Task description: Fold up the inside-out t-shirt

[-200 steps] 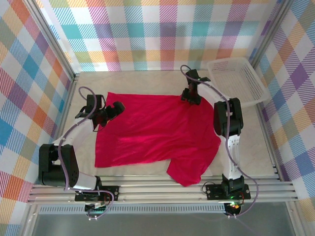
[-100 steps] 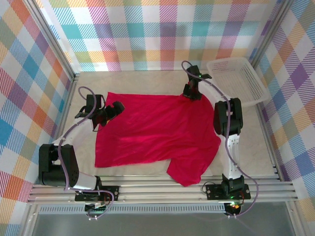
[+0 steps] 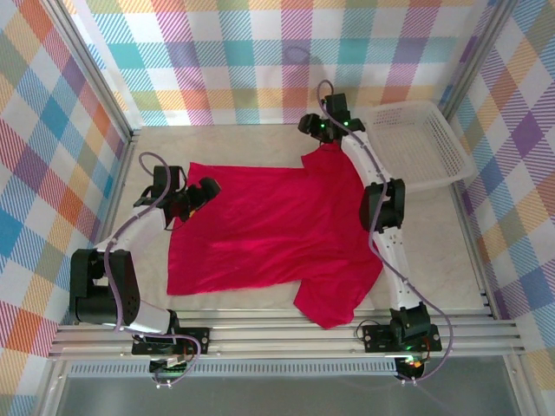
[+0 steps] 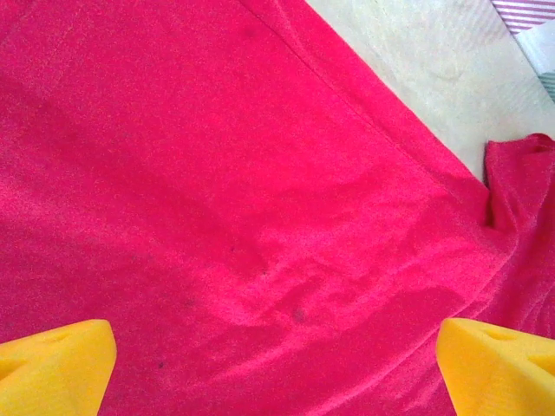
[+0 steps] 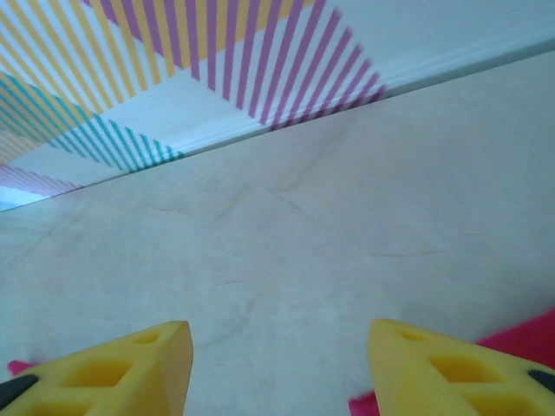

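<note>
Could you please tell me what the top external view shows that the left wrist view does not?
The top external view takes in the whole t-shirt spread on the table, the white mesh basket at the far right, and the right gripper at the shirt's far right corner. The left wrist view gives close detail: fine wrinkles and the left gripper with its yellow fingers wide apart. Both show crimson fabric on the pale table.

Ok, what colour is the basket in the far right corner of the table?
The basket is white, with mesh walls. It shows best in the top external view.
</note>
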`<state>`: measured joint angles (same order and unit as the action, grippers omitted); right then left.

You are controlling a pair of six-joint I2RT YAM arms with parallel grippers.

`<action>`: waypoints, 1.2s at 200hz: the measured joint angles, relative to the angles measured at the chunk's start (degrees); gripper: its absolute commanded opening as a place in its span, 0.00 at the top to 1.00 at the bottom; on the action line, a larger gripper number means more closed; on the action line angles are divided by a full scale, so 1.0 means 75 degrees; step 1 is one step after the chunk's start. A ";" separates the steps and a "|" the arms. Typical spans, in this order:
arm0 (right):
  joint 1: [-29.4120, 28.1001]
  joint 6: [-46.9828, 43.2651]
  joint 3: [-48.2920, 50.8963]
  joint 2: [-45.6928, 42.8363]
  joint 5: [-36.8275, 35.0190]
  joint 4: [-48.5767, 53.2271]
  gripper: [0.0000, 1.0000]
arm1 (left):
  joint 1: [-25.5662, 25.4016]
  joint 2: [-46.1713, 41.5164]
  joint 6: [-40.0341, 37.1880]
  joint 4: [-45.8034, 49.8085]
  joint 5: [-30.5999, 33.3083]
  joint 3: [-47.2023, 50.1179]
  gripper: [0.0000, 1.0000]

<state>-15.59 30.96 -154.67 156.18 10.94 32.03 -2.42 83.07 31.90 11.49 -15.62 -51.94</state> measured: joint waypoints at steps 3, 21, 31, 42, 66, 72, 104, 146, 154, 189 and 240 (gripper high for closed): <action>0.0006 0.0055 -0.0067 0.0082 0.0099 0.0020 0.51 | 0.0000 0.0000 0.0015 -0.0006 -0.0003 0.0000 0.06; 0.0044 0.0187 0.0017 0.0143 0.0595 0.0283 0.51 | -0.0003 -0.0041 0.0070 -0.0026 -0.0038 0.0006 0.06; 0.0073 0.0192 0.0504 -0.0146 0.0731 0.0367 0.50 | -0.0003 -0.0134 0.0096 -0.0012 -0.0032 0.0017 0.06; 0.0087 0.0195 0.1562 -0.0778 0.0810 0.0420 0.50 | -0.0003 -0.0286 0.0143 -0.0009 -0.0020 0.0052 0.05; 0.0087 0.0172 0.4016 -0.2509 0.0799 0.0571 0.49 | -0.0003 -0.0443 0.0236 -0.0012 -0.0015 0.0134 0.04; 0.0090 0.0160 0.4622 -0.2975 0.0749 0.0565 0.48 | -0.0003 -0.0428 0.0256 -0.0026 0.0012 0.0152 0.03; 0.0093 0.0149 0.7324 -0.4913 0.0303 0.0236 0.48 | 0.0026 0.0195 0.0323 -0.0093 0.0157 0.0015 0.03; 0.0131 0.0149 0.8527 -0.4666 -0.0096 -0.0076 0.48 | 0.0318 0.2398 0.0498 -0.0213 0.0184 -0.1061 0.06; 0.0154 0.0149 0.8483 -0.4406 -0.0152 -0.0125 0.48 | 0.0370 0.2868 0.0565 -0.0233 0.0187 -0.1335 0.06; 0.0344 0.0157 0.7207 -0.3491 -0.0160 -0.0256 0.48 | 0.0539 0.4237 0.0711 -0.0490 0.0070 -0.2940 0.07; 0.0682 0.0157 0.3634 -0.1338 0.0032 0.0277 0.49 | 0.0807 0.5904 0.0749 -0.0472 -0.0055 -0.5394 0.07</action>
<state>-10.48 32.14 -127.42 146.15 11.18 34.11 3.64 127.35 37.52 7.94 -16.03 -92.40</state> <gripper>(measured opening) 0.512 0.931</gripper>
